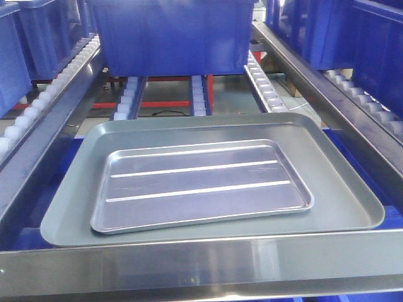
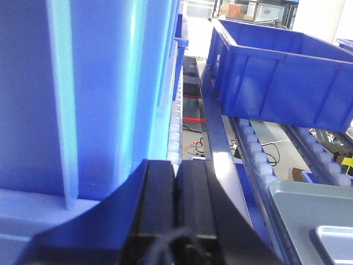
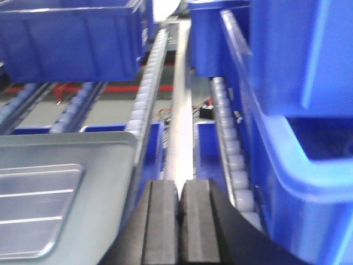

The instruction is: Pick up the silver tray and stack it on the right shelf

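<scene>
Front view: silver tray [image 1: 200, 185] nested inside grey tray [image 1: 343, 189].

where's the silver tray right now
In the front view the silver tray lies flat inside the larger grey tray, just behind the steel front bar, with a blue bin further back.

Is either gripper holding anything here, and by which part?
Nothing is held. Left gripper and right gripper are both shut and empty; the silver tray lies untouched.

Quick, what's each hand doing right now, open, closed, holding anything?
Left hand: closed, holding nothing, beside a blue bin.
Right hand: closed, holding nothing; the silver tray lies untouched.
</scene>
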`<state>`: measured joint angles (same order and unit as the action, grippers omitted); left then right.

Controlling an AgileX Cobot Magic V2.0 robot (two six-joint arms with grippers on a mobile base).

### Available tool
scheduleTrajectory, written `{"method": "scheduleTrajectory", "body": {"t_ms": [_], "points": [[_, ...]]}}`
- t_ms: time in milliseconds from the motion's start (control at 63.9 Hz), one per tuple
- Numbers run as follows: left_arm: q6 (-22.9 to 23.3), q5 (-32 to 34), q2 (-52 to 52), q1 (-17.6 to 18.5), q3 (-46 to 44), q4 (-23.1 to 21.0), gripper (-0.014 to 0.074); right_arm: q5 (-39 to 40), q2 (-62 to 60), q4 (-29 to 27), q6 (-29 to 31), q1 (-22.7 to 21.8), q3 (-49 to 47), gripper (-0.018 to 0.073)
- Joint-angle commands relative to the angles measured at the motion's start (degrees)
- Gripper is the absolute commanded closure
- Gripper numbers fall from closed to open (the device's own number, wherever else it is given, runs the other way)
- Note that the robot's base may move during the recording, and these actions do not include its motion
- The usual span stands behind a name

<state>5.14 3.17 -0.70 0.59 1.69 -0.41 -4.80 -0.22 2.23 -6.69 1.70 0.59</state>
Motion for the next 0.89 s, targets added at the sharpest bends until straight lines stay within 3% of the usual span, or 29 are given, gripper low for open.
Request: {"method": "scheduleTrajectory", "body": {"t_ms": [0,877], "points": [[-0.31,5.08,-0.85,-0.02,1.09,-0.27,0.0688,5.93,-1.48,-0.46,0.77,-1.59,-0.03,0.0503],[-0.31,5.08,-0.85,-0.02,1.09,-0.27,0.0688,5.73,-1.58,-0.46,0.77,-2.49,-0.02,0.0503]]}}
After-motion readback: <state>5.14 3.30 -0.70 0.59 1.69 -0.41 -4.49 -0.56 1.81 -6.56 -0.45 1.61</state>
